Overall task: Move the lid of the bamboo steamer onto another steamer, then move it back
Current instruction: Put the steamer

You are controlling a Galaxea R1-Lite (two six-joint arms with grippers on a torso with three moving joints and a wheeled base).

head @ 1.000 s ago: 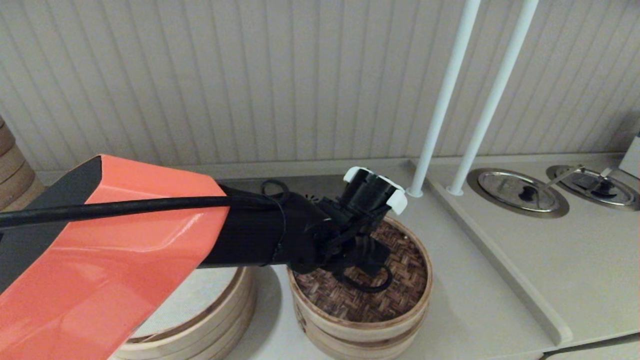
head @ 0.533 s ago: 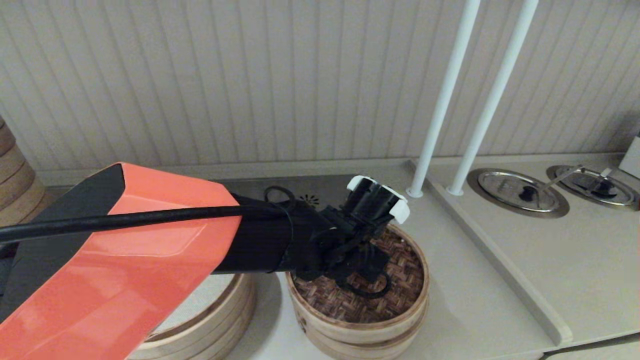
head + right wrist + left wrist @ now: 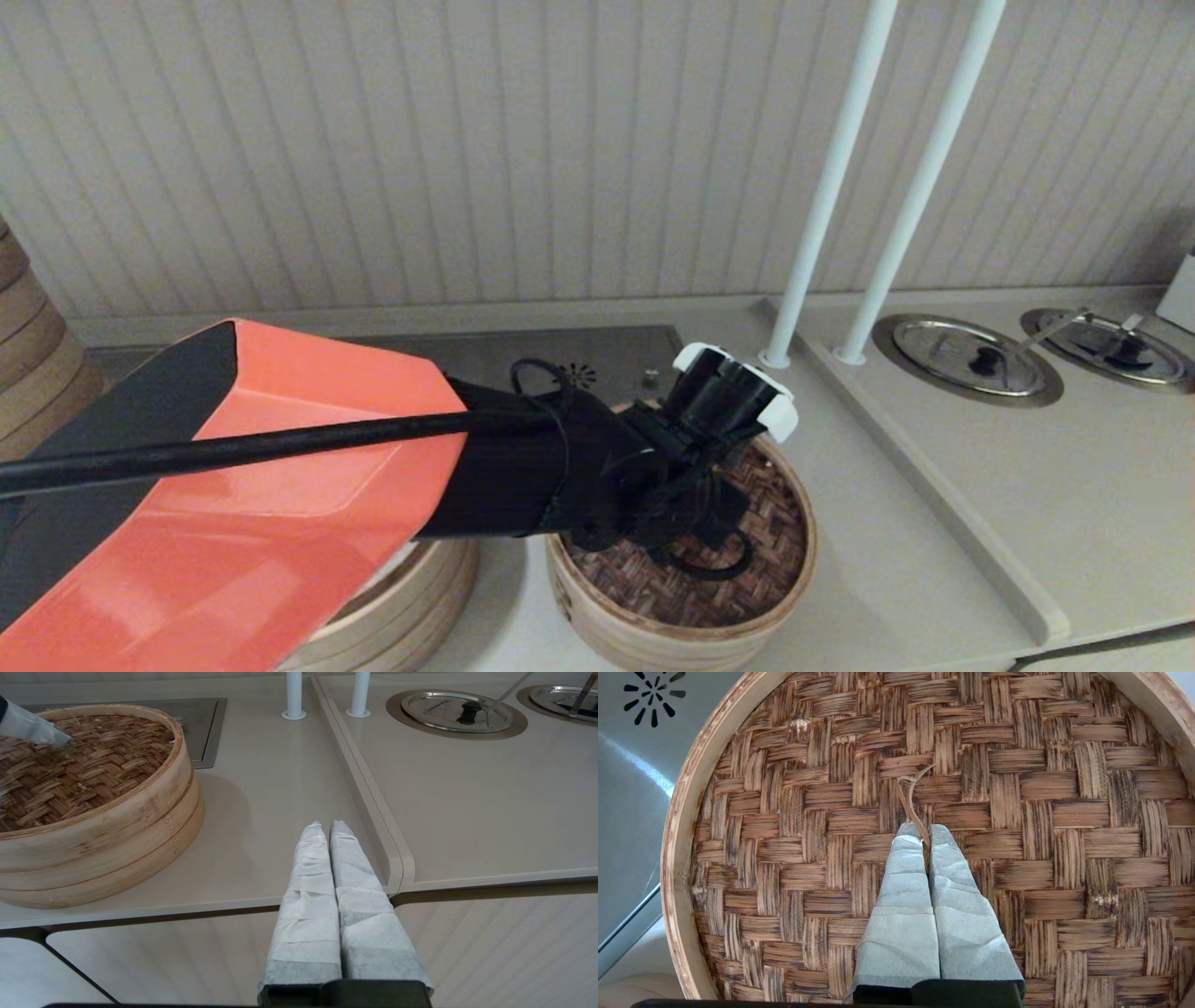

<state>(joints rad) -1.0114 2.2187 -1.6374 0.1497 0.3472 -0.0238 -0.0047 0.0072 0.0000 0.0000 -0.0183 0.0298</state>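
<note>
The left tool [image 3: 923,835] sits directly over the middle of the bamboo steamer lid [image 3: 1017,812], its two padded tips pressed together on the thin centre loop [image 3: 911,794], which rises between them. Pinching there makes sense: the loop is the only handle the woven top offers, and a pull from the centre should hang the lid evenly, not tipping to one side. The lid lies flat with its woven face upward, straight beneath the tool, its pale rim encircling the tips at an equal spread; being round, it has no long axis in plan, and its short axis runs vertically toward the tool. In the right wrist view it caps a bamboo steamer [image 3: 117,826] on the tabletop [image 3: 280,788]; it is not lifted clear of that tier. To the tool's left, partly hidden under the orange forearm, stands a taller ringed steamer [image 3: 401,607]. The right tool [image 3: 326,826] idles well to the right of the lid, near the tabletop's front edge, tips together on nothing.
</note>
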